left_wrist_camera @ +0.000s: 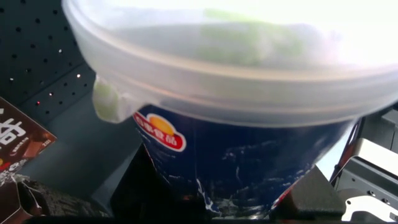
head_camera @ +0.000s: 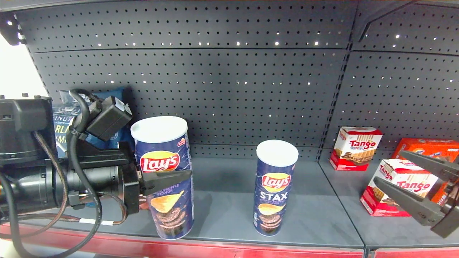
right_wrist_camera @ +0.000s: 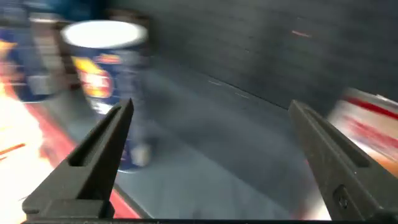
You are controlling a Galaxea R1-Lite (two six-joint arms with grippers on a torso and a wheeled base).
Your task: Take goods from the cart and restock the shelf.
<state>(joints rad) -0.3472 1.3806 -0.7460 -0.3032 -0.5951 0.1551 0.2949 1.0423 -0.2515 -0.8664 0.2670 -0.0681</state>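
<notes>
A tall blue chips can (head_camera: pixel 161 145) with a white lid is held slightly tilted over the front left of the grey shelf (head_camera: pixel 226 200), its base in the air. My left gripper (head_camera: pixel 168 178) is shut on its middle. The left wrist view looks down on this can's lid (left_wrist_camera: pixel 236 56), with the left gripper (left_wrist_camera: pixel 230 208) around the blue body. A second, matching can (head_camera: pixel 275 186) stands upright mid-shelf. My right gripper (head_camera: pixel 388 167) hangs open at the right, in front of the wafer boxes. In the right wrist view the right gripper (right_wrist_camera: pixel 211 107) is spread wide, holding nothing, with the standing can (right_wrist_camera: pixel 106 68) beyond it.
Two red-and-white wafer boxes (head_camera: pixel 355 147) (head_camera: pixel 401 179) and an orange box (head_camera: pixel 426 147) sit on the right shelf section. A blue bag (head_camera: pixel 64 125) leans at the back left behind my left arm. A perforated back wall (head_camera: pixel 233 89) closes the shelf. Bare shelf lies between the cans.
</notes>
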